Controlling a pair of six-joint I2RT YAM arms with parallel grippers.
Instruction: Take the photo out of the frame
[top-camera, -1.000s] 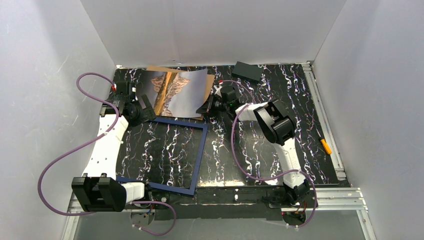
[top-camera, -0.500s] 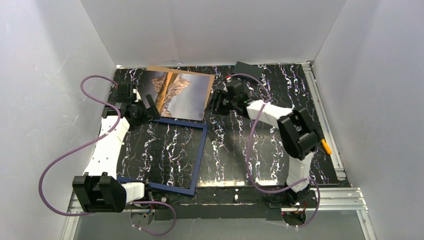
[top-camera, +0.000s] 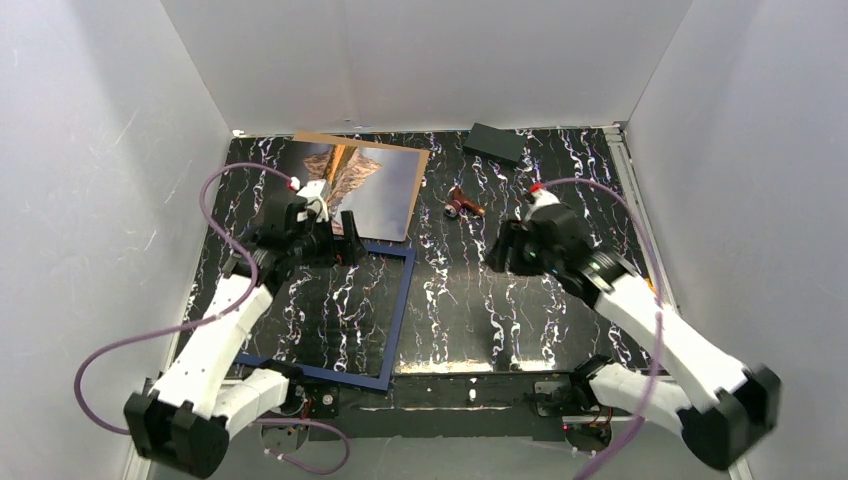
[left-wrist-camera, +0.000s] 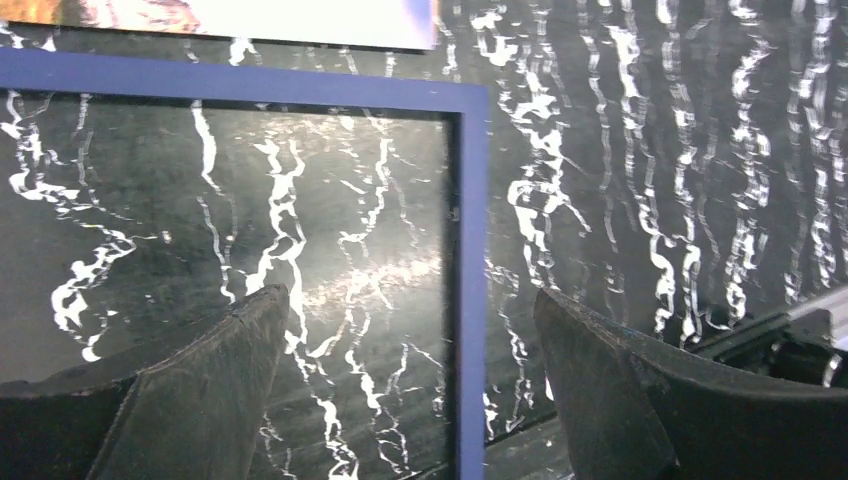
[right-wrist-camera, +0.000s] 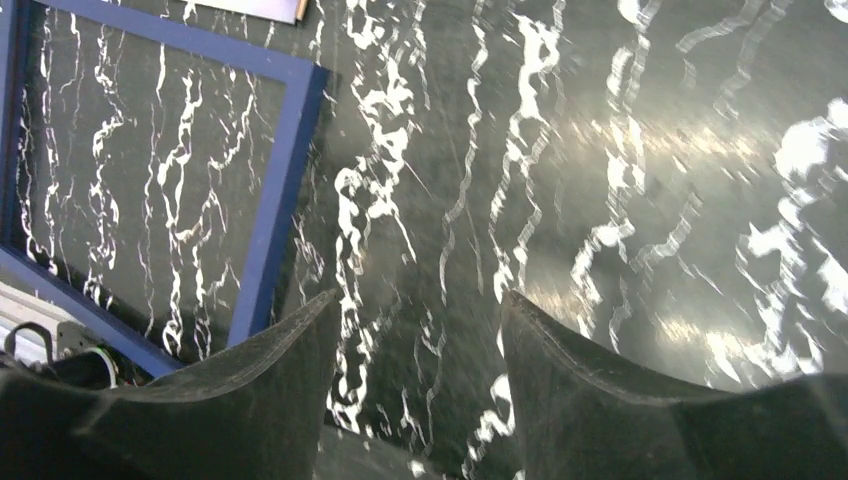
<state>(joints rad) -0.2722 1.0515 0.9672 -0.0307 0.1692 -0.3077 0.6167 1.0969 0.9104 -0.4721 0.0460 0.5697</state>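
Observation:
The photo, a brown mountain on grey-blue sky, lies flat at the back left of the table, outside the frame. The thin navy frame lies in front of it with the marbled table showing through. My left gripper hovers open over the frame's far bar. In the left wrist view its jaws straddle the frame's right bar from above, and the photo's edge is at the top. My right gripper is open and empty to the right of the frame, with only table between its fingers.
A small black block lies at the back centre. A small brown and red object sits just right of the photo. White walls close in the table on three sides, and a metal rail runs along its right edge.
My right gripper opened, let go of the photo's right edge and pulled back to the right and nearer. The photo settled flat. My left gripper moved right over the frame's far bar.

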